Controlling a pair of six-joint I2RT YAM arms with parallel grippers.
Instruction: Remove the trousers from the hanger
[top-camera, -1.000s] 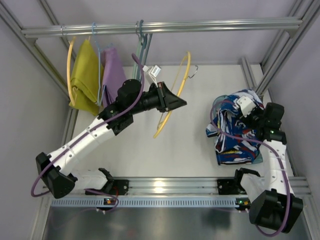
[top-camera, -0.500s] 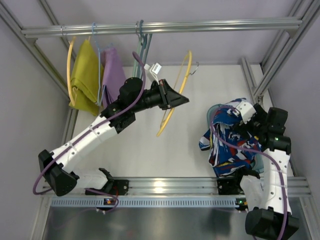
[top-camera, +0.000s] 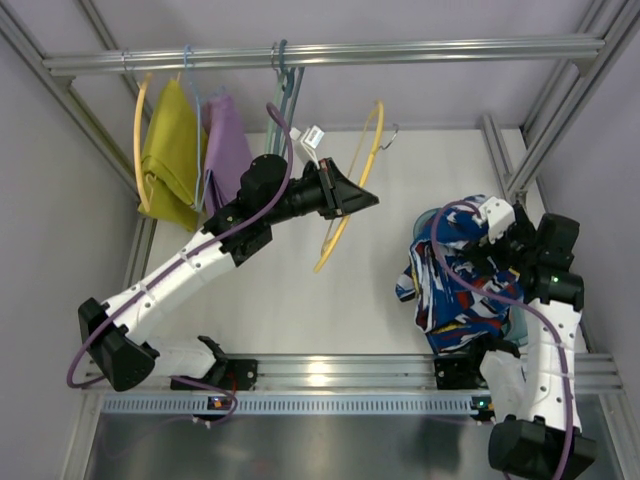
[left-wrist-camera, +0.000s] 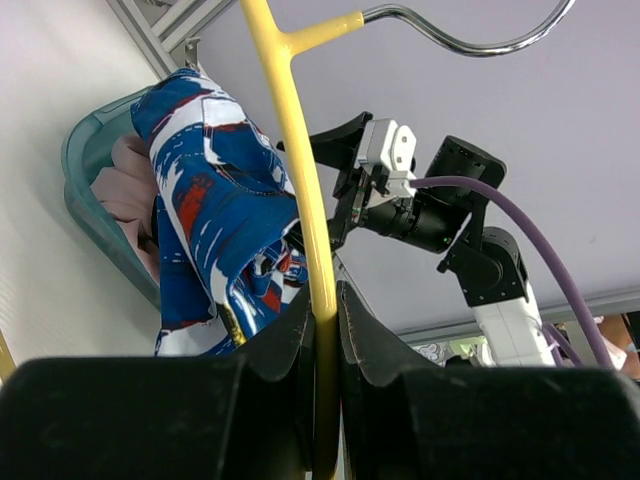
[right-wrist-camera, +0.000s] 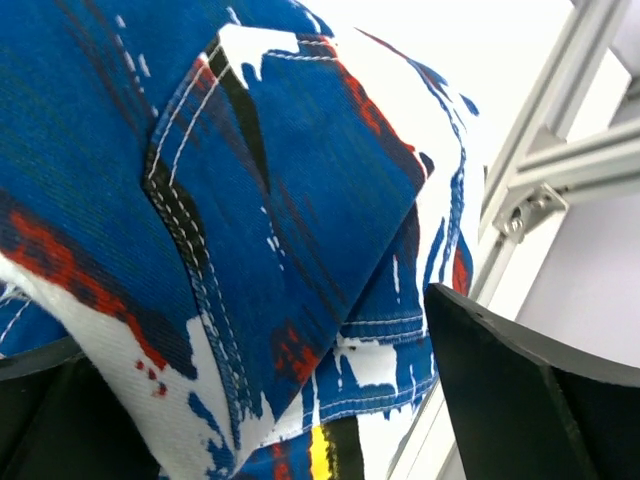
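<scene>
Right of the hanger (left-wrist-camera: 290, 130): the trousers (top-camera: 460, 285) lie in a heap, well apart from it, with no cloth on its yellow bar.
Left gripper (left-wrist-camera: 322, 300): clenched on the hanger's bar, below the silver hook (left-wrist-camera: 470, 45), holding it tilted in the air.
Right gripper (left-wrist-camera: 338, 185): open around the trousers near their top, not yet gripping; in its own wrist view the cloth fills the space between its fingers.
Farther right of the hanger, under the bunch: a teal basket (left-wrist-camera: 78, 165) with pale pink cloth inside.
Step in hand: by my reading the pull-off is done, and closing on the trousers is what comes next.
How to do it well: get the open fingers around the cloth before closing them. Move away from the hanger, not toward it, so nothing catches the hook.
Hanger side: a firm, quiet hold is enough.
</scene>
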